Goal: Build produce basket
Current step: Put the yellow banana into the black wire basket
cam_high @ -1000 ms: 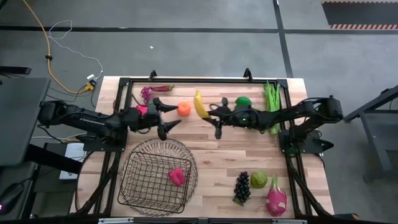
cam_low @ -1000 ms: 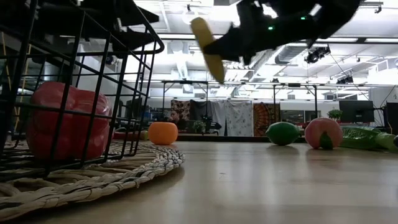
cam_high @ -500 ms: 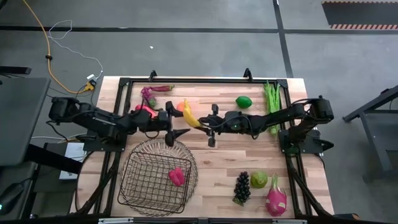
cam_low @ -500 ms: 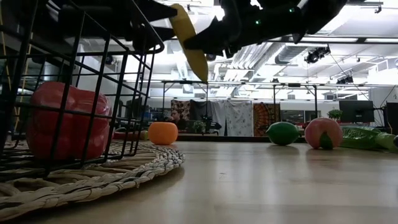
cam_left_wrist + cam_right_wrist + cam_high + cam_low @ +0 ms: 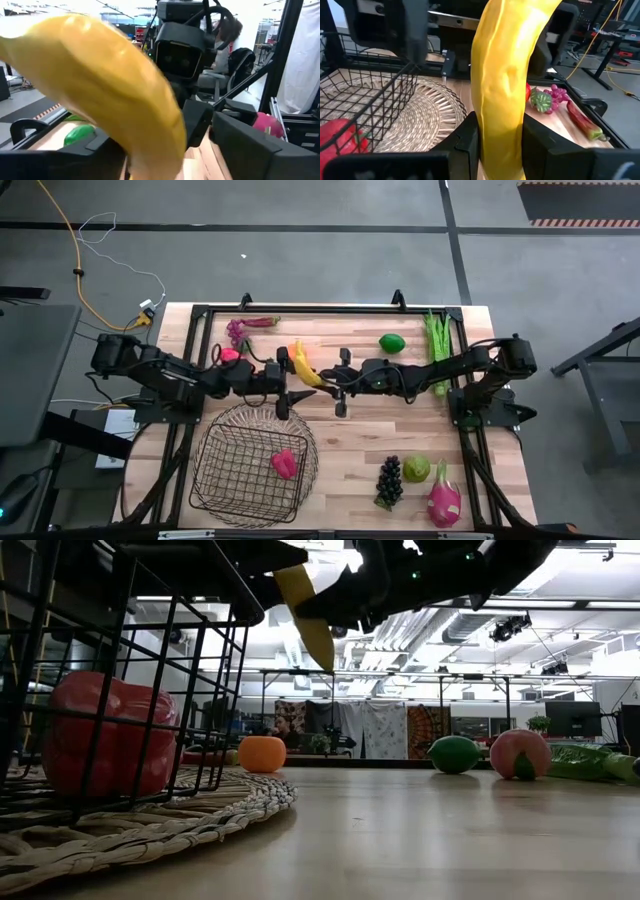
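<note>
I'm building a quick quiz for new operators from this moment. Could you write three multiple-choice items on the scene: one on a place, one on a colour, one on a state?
1. Where is the banana?
A. in the basket
B. in the air between the two grippers
C. lying beside the grapes

2. What colour is the item inside the basket?
A. red
B. green
C. purple

3. What is the right gripper doing?
A. open over the lime
B. parked off the table
C. shut on the banana

Answers:
1 B: the low view shows it above the table.
2 A: a red piece lies on the mesh.
3 C: its jaws clamp the banana in the right wrist view.
</note>
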Tool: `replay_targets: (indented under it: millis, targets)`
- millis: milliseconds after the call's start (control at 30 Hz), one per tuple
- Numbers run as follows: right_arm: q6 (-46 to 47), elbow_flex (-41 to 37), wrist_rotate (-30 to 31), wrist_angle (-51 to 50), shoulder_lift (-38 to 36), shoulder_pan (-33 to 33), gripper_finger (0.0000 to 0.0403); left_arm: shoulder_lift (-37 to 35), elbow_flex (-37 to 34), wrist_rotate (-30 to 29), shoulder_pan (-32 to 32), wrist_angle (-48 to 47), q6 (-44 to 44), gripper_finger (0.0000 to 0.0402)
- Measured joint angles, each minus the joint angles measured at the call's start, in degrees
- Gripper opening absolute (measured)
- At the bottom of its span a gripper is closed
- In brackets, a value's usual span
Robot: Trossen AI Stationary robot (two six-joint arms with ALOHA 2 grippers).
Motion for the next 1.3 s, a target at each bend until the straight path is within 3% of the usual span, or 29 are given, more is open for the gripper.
replay_targets:
  millis: [167,333,600,867,1100,1300]
  targets:
    - [0.07,0.0,-0.18,-0.28,-0.02,-0.01,0.009,-0.21,0.0,-1.41,0.04,-0.22,-0.01,0.0176]
    - [0.1,0.04,-0.33,-0.43,-0.06,0.01,0.0117,-0.82,-0.02,-2.29,0.02,-0.84,-0.02,0.0096]
    - [0.43,0.02,3.0,-2.7,-0.62,0.23,0.0183,-1.14,-0.02,-3.85,0.06,-2.54,0.03,0.0095]
    - [0.09,-0.1,4.86,-14.28,-7.31,0.29,0.0242,-7.4,-0.07,-9.24,0.09,-15.57,1.56,0.0111]
    - [-2.59,-6.02,4.17,-14.75,-13.32,0.71,0.0249,-18.3,-0.09,-6.27,0.02,-32.31,2.25,0.0103]
    - [-2.27,-13.15,4.36,-8.73,-20.78,0.01,0.025,-26.18,-1.09,-3.8,-1.14,-38.72,2.02,0.0108]
